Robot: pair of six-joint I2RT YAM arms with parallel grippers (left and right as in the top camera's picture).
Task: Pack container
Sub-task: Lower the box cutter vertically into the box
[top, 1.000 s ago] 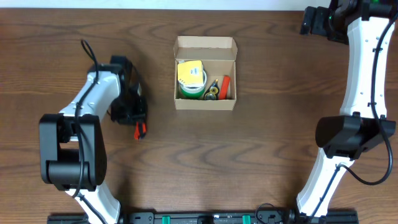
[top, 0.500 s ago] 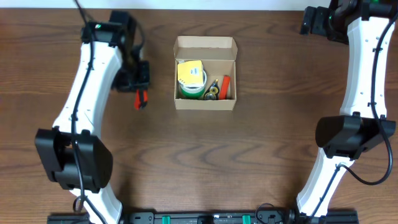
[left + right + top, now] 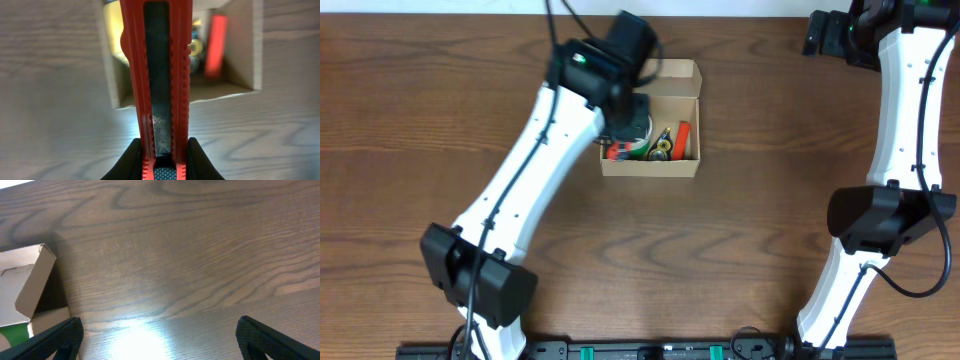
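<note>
The tan cardboard container [image 3: 650, 167] stands open at the table's centre back, lid flap folded back. Inside lie a green tape roll, a small round item [image 3: 661, 148] and a red piece [image 3: 683, 132]. My left gripper [image 3: 617, 147] is shut on a red utility knife [image 3: 158, 80] and hangs over the container's left half, hiding the roll's top. In the left wrist view the knife points over the container's front wall [image 3: 215, 92]. My right gripper [image 3: 159, 340] is open and empty over bare table at the far right back; the container's flap [image 3: 35, 282] shows at its left.
Dark wood table [image 3: 740, 250] all round the container. The right arm's white links [image 3: 910, 110] rise along the right edge. The left arm [image 3: 520, 190] stretches diagonally from the front left to the container.
My left arm has swung right with the red knife, from the table left of the container to above its left half. The right arm has not moved.
</note>
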